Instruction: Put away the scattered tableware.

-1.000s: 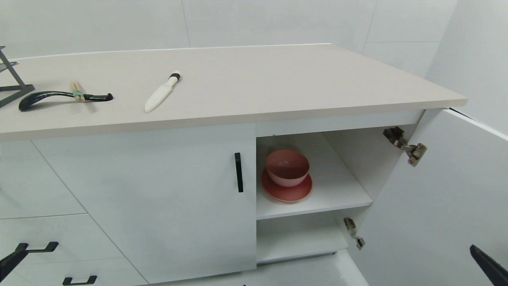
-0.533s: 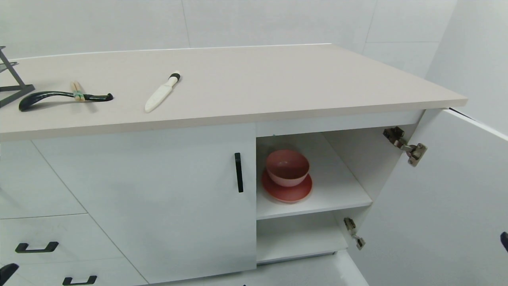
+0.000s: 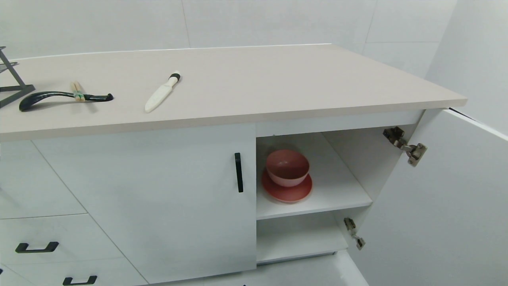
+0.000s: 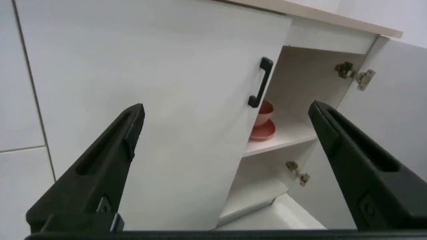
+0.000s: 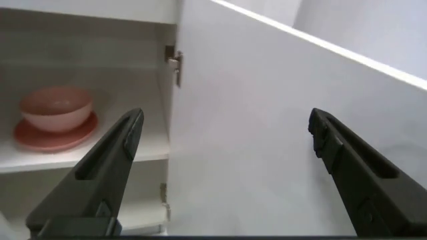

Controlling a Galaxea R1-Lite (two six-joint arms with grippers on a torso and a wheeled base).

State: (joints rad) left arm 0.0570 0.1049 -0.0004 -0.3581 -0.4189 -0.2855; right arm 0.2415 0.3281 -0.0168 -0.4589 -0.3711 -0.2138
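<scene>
On the beige countertop (image 3: 258, 79) lie a white knife (image 3: 162, 92), a black ladle (image 3: 59, 97) and a pair of chopsticks (image 3: 76, 90) crossing the ladle's handle. Inside the open cabinet, a pink bowl (image 3: 287, 167) sits on a red plate (image 3: 286, 192) on the upper shelf. My left gripper (image 4: 225, 110) is open and empty, low in front of the closed cabinet door, with the bowl (image 4: 265, 111) farther off. My right gripper (image 5: 225, 119) is open and empty, facing the inner side of the open door, with the bowl (image 5: 56, 107) and plate (image 5: 53, 135) off to one side.
The right cabinet door (image 3: 444, 206) stands swung wide open toward me. The left door has a black handle (image 3: 238, 172). Drawers with black handles (image 3: 36, 248) are at the lower left. A dark metal rack (image 3: 10, 85) stands at the counter's left end. The lower shelf (image 3: 297, 238) is bare.
Both gripper tips, seen at the lower corners of the head view a second ago, have dropped out of that view. The tableware has not moved.
</scene>
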